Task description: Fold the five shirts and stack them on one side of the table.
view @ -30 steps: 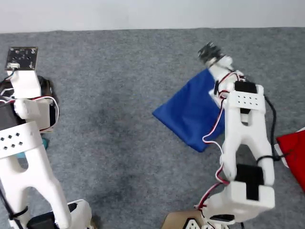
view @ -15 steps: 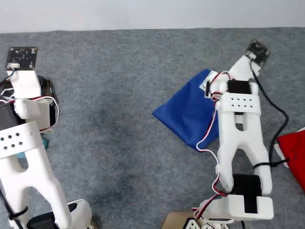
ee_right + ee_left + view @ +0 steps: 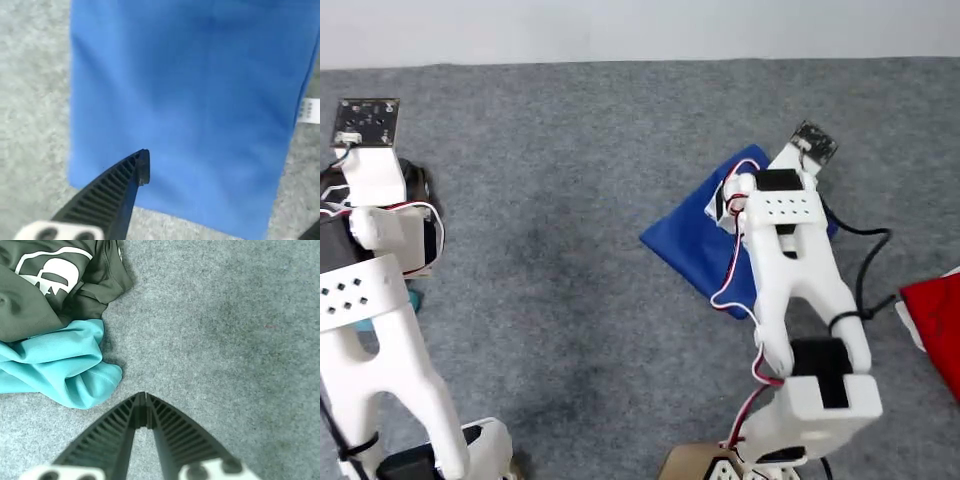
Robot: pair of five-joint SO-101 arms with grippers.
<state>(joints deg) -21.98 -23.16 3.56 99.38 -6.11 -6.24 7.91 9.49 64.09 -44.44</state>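
The grey carpeted tabletop (image 3: 570, 150) carries everything. The white right arm (image 3: 790, 260) hangs directly over the blue cloth shirt (image 3: 695, 235), covering that shirt's right-hand part in the high view. The right arm's jaws are spread wide above the blue cloth and grip nothing. The white left arm (image 3: 370, 300) stands far from the blue shirt, on the opposite side of the tabletop. The left arm's jaws are pressed together and empty.

The blue shirt lies flat as a neat folded panel. It looks light, soft and limp, so its layers would likely slip apart. A pinch through all the layers at a corner or hem seems safest.

A crumpled black shirt with a white skull print (image 3: 45, 285) and a bunched teal shirt (image 3: 55, 365) touch each other, well apart from the blue shirt. A red shirt (image 3: 935, 320), near the blue shirt, is cut off by the frame edge. A small white label (image 3: 310, 110) sticks out at the blue shirt's edge.
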